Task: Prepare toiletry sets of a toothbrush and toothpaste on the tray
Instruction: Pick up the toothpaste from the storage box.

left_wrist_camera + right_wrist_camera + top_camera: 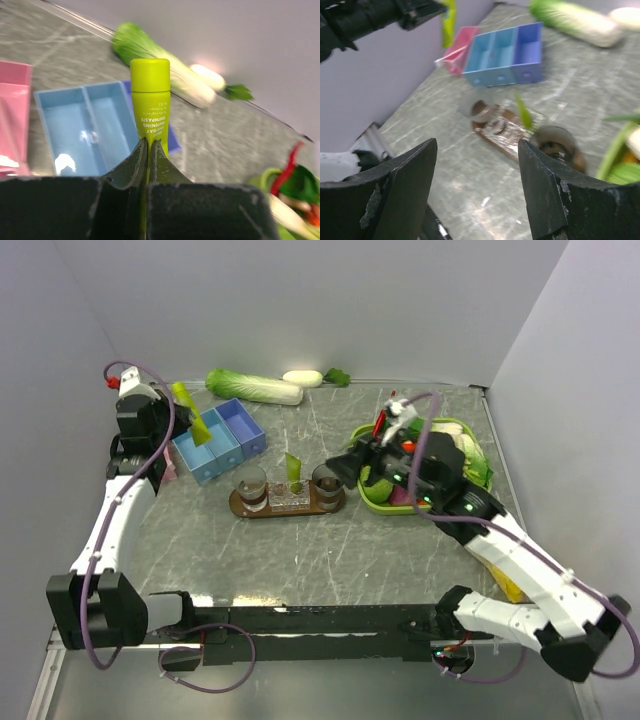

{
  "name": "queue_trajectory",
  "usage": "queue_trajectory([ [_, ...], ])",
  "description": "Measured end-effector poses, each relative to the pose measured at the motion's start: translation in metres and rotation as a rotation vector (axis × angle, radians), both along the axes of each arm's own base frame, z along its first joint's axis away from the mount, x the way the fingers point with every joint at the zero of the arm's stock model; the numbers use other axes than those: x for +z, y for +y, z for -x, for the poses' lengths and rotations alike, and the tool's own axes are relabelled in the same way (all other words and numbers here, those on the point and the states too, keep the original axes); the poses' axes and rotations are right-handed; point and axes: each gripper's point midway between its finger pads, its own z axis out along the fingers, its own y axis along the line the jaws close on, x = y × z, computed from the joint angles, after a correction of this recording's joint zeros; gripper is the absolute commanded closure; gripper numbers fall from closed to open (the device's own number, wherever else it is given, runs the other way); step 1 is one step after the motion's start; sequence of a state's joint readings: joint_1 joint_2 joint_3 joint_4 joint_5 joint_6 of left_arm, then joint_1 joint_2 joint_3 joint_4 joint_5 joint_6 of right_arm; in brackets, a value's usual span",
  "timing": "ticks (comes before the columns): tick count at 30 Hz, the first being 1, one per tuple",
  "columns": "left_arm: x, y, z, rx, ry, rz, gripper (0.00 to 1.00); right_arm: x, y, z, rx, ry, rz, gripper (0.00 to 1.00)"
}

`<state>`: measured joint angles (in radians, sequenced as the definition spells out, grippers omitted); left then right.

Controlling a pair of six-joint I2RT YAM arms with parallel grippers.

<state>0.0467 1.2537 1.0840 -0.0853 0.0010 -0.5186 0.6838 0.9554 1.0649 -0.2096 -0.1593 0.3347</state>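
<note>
The dark brown oval tray (pixel 286 506) holds dark tumblers at its left end (pixel 251 483) and right end (pixel 326 478), with a clear holder between. One light-green toothpaste (pixel 293 469) stands upright in the middle. My left gripper (pixel 172 400) hovers over the blue box (pixel 218 440), shut on another toothpaste (pixel 150 95), cap end away. My right gripper (pixel 340 468) is open and empty beside the right tumbler; its view shows the tray (pixel 512 145) and the standing toothpaste (pixel 522 110). A thin white stick, perhaps a toothbrush (pixel 451 54), lies in the pink box (pixel 460 42).
A long cabbage (pixel 254 387), a white radish (pixel 302 378) and a leafy sprig lie along the back wall. The lime-green basket (pixel 458 427) of vegetables sits under my right arm. The blue box is empty.
</note>
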Motion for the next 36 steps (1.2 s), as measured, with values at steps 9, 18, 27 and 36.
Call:
queue_trajectory([
  [9,0.01,-0.075,0.02,-0.228,-0.052,0.168,0.99,0.008,0.101,-0.009,0.191,0.052,0.001,0.31],
  [18,0.016,-0.118,0.036,-0.359,-0.058,0.246,0.99,-0.032,0.15,-0.042,0.197,0.178,0.038,0.32],
  [27,0.023,-0.134,0.042,-0.409,-0.072,0.275,0.99,-0.067,0.177,-0.067,0.192,0.245,0.091,0.37],
  [36,0.02,-0.147,0.047,-0.446,-0.061,0.283,0.99,-0.069,0.187,-0.083,0.169,0.229,0.116,0.52],
])
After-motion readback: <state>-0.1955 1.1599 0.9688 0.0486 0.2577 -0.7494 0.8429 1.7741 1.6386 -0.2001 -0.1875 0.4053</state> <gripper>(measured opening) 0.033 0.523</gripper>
